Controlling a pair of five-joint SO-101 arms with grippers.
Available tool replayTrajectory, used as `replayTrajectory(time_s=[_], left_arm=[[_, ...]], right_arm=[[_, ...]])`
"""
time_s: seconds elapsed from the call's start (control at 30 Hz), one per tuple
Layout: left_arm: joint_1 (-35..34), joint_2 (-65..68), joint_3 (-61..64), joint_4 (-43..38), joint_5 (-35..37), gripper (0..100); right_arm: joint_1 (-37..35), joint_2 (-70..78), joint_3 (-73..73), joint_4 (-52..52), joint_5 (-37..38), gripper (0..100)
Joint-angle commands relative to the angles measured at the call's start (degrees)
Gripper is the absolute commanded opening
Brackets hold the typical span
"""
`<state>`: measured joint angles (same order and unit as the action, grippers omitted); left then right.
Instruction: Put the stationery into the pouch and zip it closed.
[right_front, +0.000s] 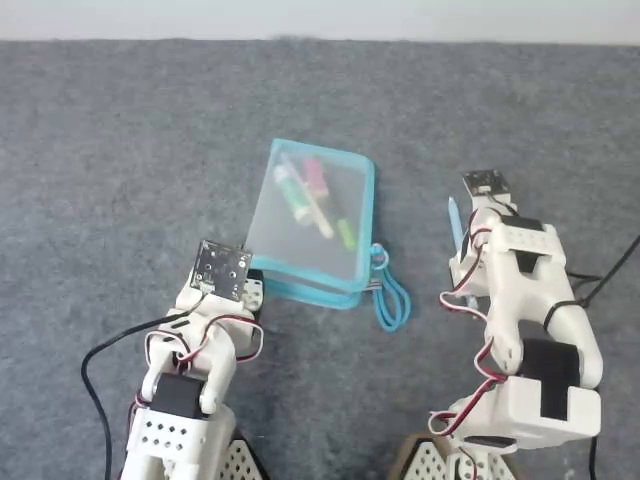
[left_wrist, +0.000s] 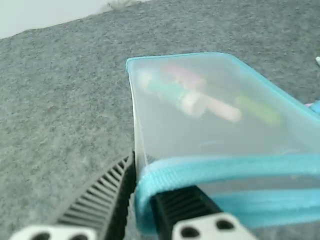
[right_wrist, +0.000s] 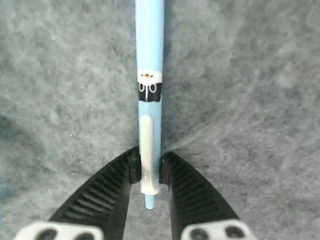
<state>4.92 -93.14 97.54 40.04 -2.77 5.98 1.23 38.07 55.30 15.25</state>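
worktop (right_front: 120, 150): grey, carpet-like; carries everything
pouch (right_front: 310, 225): see-through with a blue zip edge; lies flat mid-worktop, zip side toward the arms; blue cord (right_front: 392, 295) trails off its corner
left gripper (left_wrist: 142, 185): pinching the pouch's zip edge at the near corner
right gripper (right_wrist: 150, 167): closed on the clip end of the pen
pen (right_front: 455, 225): light blue; beside the pouch, not touching it
markers (right_front: 305, 195): green, pink and white ones inside the pouch

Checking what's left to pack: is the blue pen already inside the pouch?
No, the blue pen is clamped in the right arm's jaws over the grey carpet, apart from the pouch.
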Motion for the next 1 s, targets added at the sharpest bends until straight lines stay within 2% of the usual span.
replayTrajectory(time_s=[0.0, 0.27, 0.43, 0.53, 0.8, 0.97], left_arm=[[-0.09, -0.79, -0.66, -0.97, 0.26, 1], [-0.09, -0.79, -0.66, -0.97, 0.26, 1], [-0.09, -0.79, -0.66, -0.97, 0.26, 1], [-0.09, -0.79, -0.66, -1.05, 0.26, 1], [-0.09, -0.79, -0.66, -1.58, 0.26, 1], [-0.26, -0.79, -0.66, -1.49, 0.26, 1]], right_arm=[[-1.10, -5.14, -0.44, 2.59, -0.26, 0.7], [-2.33, -23.08, 2.90, 9.19, -0.18, 0.7], [-10.15, -34.42, 10.99, 9.27, 5.54, 0.7], [-13.49, -41.98, 13.54, 10.95, 6.07, 0.7], [-13.76, -57.54, 13.80, 16.40, 5.80, 0.7], [-11.82, -55.87, 16.79, 11.91, 6.07, 0.7]])
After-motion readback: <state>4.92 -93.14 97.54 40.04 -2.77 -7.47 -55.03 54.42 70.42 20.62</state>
